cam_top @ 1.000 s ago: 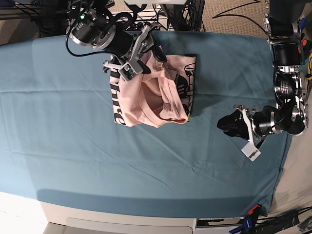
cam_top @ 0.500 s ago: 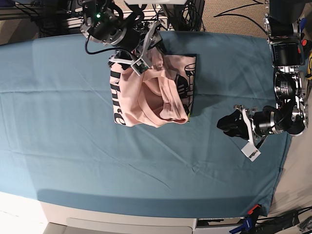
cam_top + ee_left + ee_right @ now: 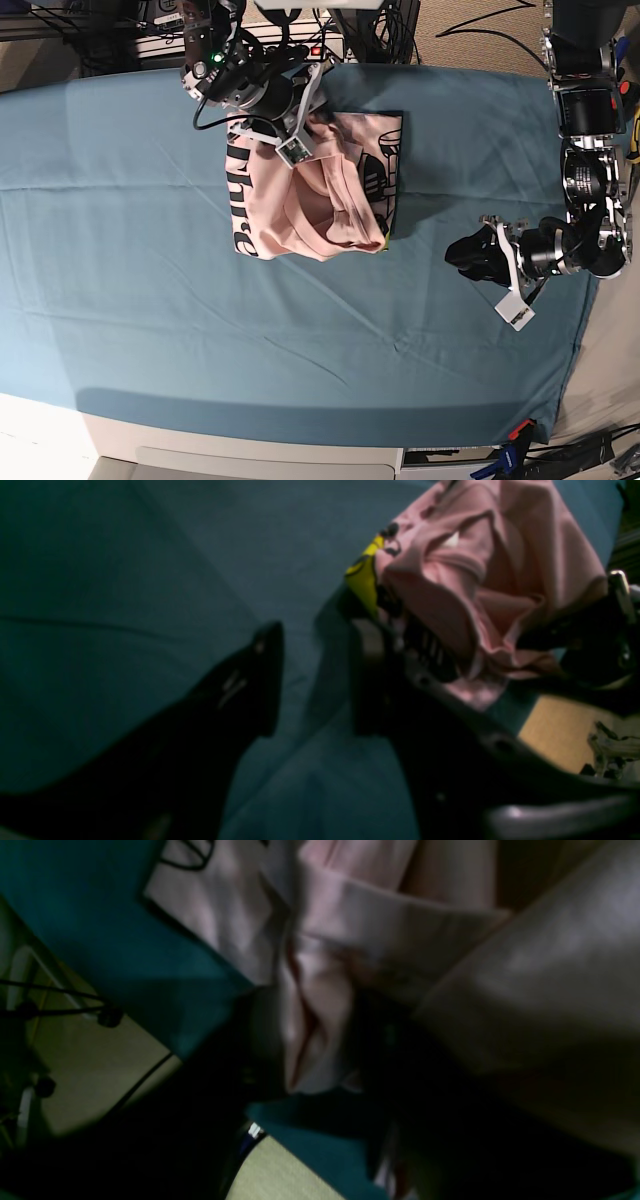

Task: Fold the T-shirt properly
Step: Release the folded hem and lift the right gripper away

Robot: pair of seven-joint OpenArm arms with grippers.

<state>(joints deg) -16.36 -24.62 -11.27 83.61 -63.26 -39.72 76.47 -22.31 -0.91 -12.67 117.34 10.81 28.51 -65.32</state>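
Note:
The pale pink T-shirt (image 3: 320, 195) lies bunched in a rough rectangle on the teal cloth, with black lettering along its left edge and a rumpled fold on top. At its far edge, my right gripper (image 3: 308, 125) reaches down into the fabric. In the right wrist view a pink fold (image 3: 315, 1040) fills the gap between the two dark fingers (image 3: 260, 1040), which are closing on it. My left gripper (image 3: 462, 256) is held well above bare cloth to the right of the shirt. Its fingers (image 3: 265, 680) stand apart with nothing between them, and the T-shirt (image 3: 475, 580) shows beyond them.
The teal cloth (image 3: 150, 280) covers the whole table. The left arm's body (image 3: 590, 180) stands along the right edge. Cables and equipment (image 3: 370, 30) crowd the floor just past the far edge. The table's front edge (image 3: 250, 430) runs along the bottom.
The right arm swung further over the shirt's far edge, and its gripper is now closing on a pink fold. The left arm has not moved.

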